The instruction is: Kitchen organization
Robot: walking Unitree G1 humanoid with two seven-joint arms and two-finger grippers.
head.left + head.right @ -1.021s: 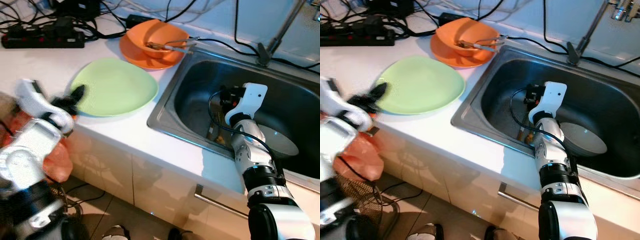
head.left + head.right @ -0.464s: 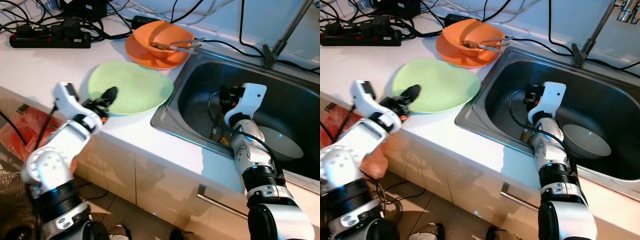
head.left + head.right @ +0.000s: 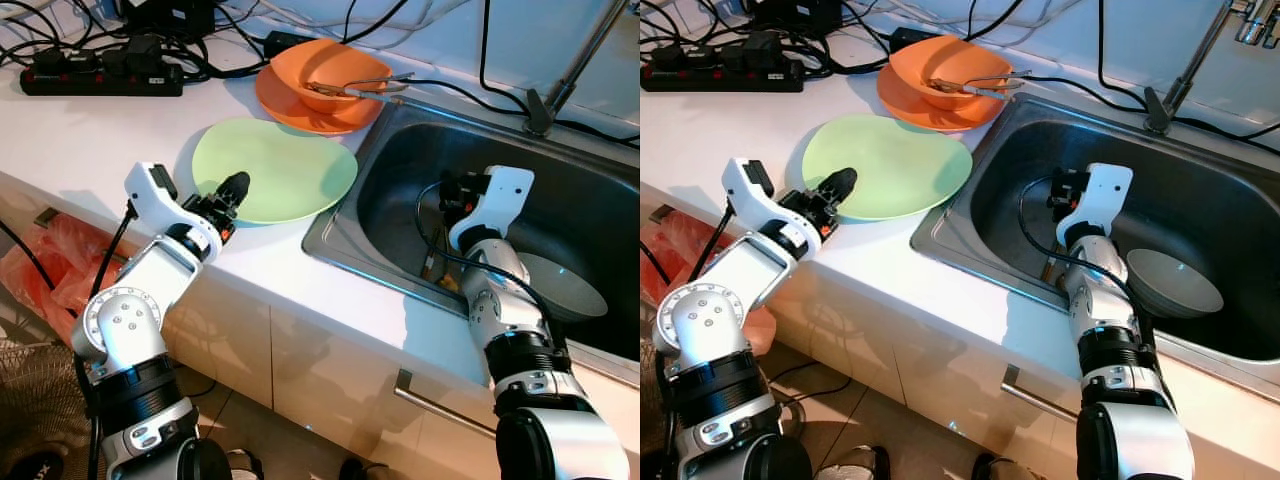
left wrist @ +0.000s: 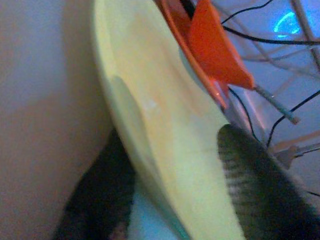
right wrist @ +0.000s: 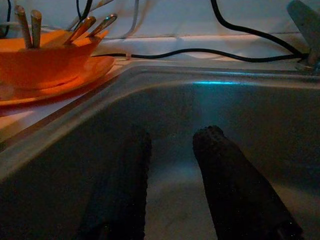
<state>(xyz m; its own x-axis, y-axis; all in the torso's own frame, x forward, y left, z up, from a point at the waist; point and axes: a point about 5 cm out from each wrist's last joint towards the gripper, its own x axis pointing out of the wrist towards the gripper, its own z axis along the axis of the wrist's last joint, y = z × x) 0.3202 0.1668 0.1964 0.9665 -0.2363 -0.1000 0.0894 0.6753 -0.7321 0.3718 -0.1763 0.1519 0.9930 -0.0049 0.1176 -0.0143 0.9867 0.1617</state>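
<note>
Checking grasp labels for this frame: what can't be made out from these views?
- Left gripper: fingers straddle the green plate rim; left wrist view is blurred, contact unclear.
- Orange bowl: contents too small in the eye views; only utensil handles show.
- Small items on the sink floor: hidden behind the right arm.
- Faucet: cut off by the top edge.
- Right gripper: open, empty, inside the sink.

The sink [image 3: 400,150] is showing dull brushed metal, the green plate [image 3: 280,170] is looking smooth and matt, the counter [image 3: 90,130] is gleaming glossy white.
</note>
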